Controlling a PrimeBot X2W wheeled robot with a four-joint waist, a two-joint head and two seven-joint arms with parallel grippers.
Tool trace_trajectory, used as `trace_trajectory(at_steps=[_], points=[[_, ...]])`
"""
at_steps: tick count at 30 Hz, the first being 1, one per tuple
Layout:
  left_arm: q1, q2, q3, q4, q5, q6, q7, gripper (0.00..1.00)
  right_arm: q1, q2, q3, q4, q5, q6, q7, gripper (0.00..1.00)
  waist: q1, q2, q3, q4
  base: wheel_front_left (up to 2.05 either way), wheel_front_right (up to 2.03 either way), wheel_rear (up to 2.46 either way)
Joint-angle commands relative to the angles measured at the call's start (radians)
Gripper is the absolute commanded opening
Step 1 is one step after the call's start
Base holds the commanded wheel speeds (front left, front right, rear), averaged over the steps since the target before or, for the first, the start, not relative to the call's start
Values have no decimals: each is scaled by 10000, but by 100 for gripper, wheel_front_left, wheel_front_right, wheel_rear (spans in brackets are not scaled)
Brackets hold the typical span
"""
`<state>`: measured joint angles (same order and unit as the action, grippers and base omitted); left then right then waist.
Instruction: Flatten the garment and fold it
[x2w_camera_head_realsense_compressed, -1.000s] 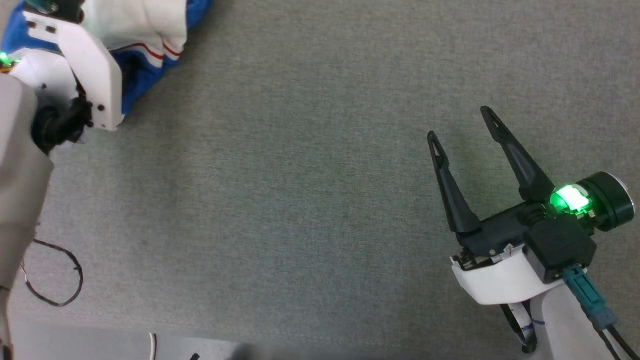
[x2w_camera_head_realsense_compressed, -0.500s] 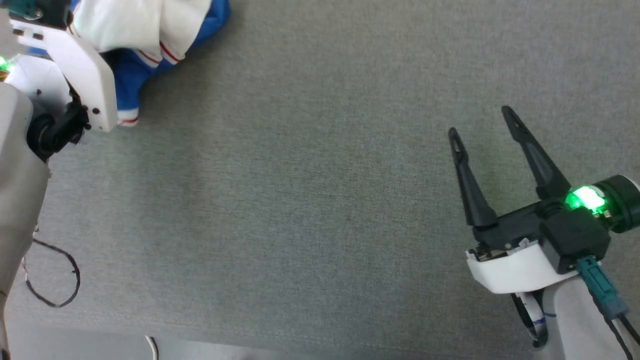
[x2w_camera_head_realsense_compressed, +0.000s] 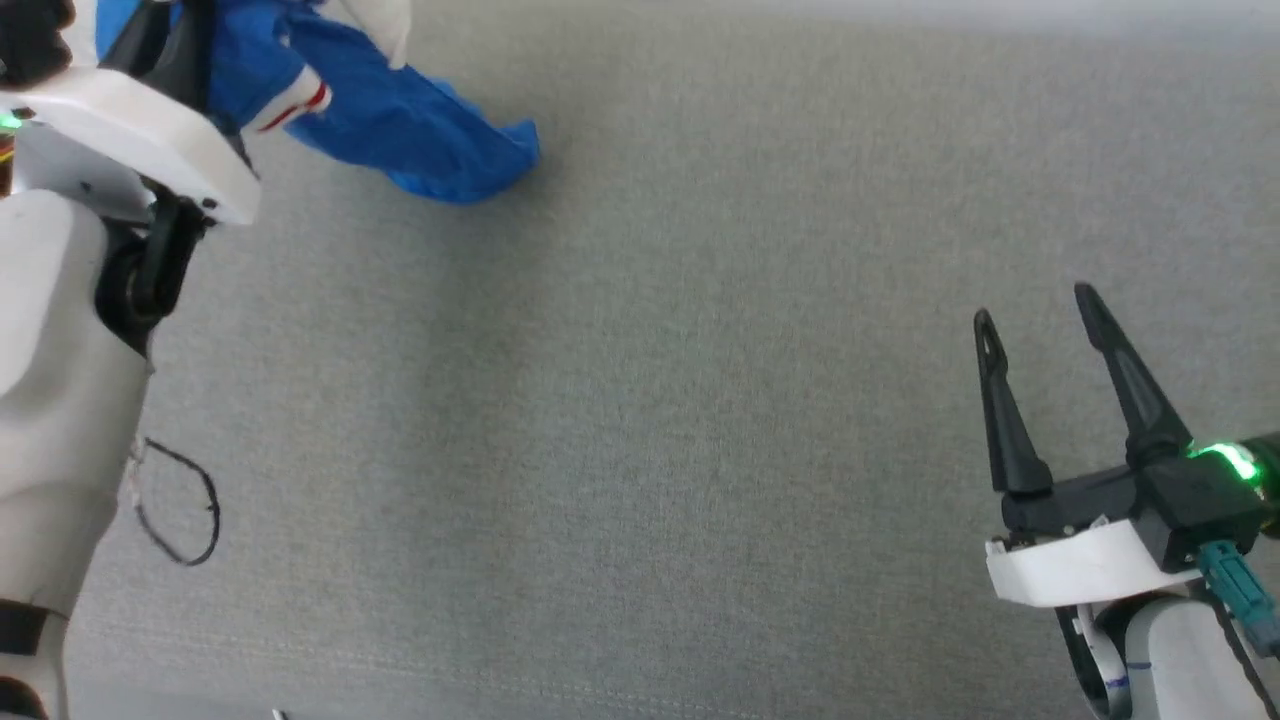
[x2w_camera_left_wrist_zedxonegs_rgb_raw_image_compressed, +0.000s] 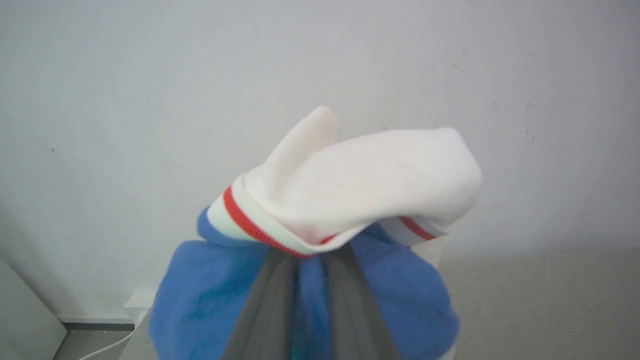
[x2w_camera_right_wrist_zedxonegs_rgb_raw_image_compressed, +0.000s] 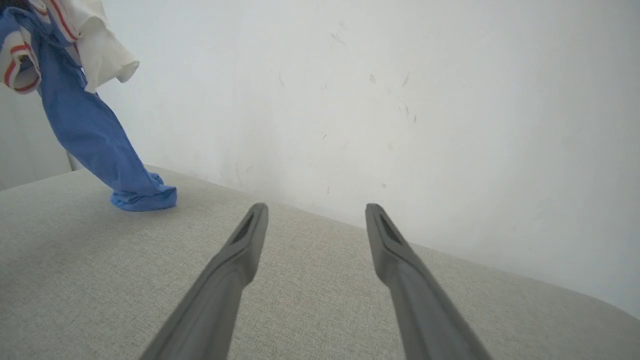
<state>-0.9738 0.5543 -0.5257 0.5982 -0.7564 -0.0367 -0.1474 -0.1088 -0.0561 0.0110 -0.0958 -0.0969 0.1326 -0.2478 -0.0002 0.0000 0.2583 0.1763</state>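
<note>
L end effector (x2w_camera_left_wrist_zedxonegs_rgb_raw_image_compressed: 307, 267), two long dark fingers (x2w_camera_left_wrist_zedxonegs_rgb_raw_image_compressed: 267, 310), is clamped on the royal-blue jersey-style garment (x2w_camera_left_wrist_zedxonegs_rgb_raw_image_compressed: 360, 180) w/ white short sleeves and red-and-white striped trim. In the left wrist view the fingers stand close together w/ blue cloth pinched btwn them. A white sleeve flops over the tips and hides them.

In the head view the garment (x2w_camera_head_realsense_compressed: 400, 130) hangs bunched from that end effector at top left, most of it lifted. In the right wrist view the garment (x2w_camera_right_wrist_zedxonegs_rgb_raw_image_compressed: 90, 130) drops as a twisted blue strip. Only its lower end rests, in a small heap, on the grey fabric-covered counter (x2w_camera_right_wrist_zedxonegs_rgb_raw_image_compressed: 100, 280), near the far edge by the plain white wall (x2w_camera_right_wrist_zedxonegs_rgb_raw_image_compressed: 400, 100).

R end effector (x2w_camera_head_realsense_compressed: 1035, 305) sits at lower right of the head view, well apart from the garment. Its fingers are spread w/ nothing btwn them, tips pointing up the view over bare counter. The tips don't touch the surface. A green light (x2w_camera_head_realsense_compressed: 1225, 462) glows on its wrist.

A thin black wire loop (x2w_camera_head_realsense_compressed: 180, 505) lies just beside the pale L forearm (x2w_camera_head_realsense_compressed: 50, 350) at the left edge.
</note>
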Motion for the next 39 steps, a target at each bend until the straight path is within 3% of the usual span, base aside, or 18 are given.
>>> trace_trajectory(at_steps=[1, 13, 25, 32, 39], points=[[124, -114, 90, -243, 35, 166, -233, 0, 155, 33, -40, 51, 29, -19, -41, 100, 2, 0, -1025, 35, 0, 0, 0], [930, -530, -192, -3184, 237, 967, -407, 0, 681, 56, -265, 308, 377, -19, -91, 100, 2, 0, -1843, -1209, 0, 0, 0], [946, -1903, -927, -5099, 451, 1629, -418, 0, 579, 57, -44, 236, 539, -19, -110, 100, 2, 0, -1483, -3268, 0, 0, 0], [1719, -2209, -2143, -3832, 860, 1801, 261, 0, 473, 58, -39, 191, 780, -19, -124, 100, 2, 0, -901, -4179, 0, 0, 0], [3163, -2342, -3423, -1372, 746, 1180, 965, 0, 362, 58, -15, 236, 962, -19, -135, 100, 2, 0, -395, -4456, 0, 0, 0]])
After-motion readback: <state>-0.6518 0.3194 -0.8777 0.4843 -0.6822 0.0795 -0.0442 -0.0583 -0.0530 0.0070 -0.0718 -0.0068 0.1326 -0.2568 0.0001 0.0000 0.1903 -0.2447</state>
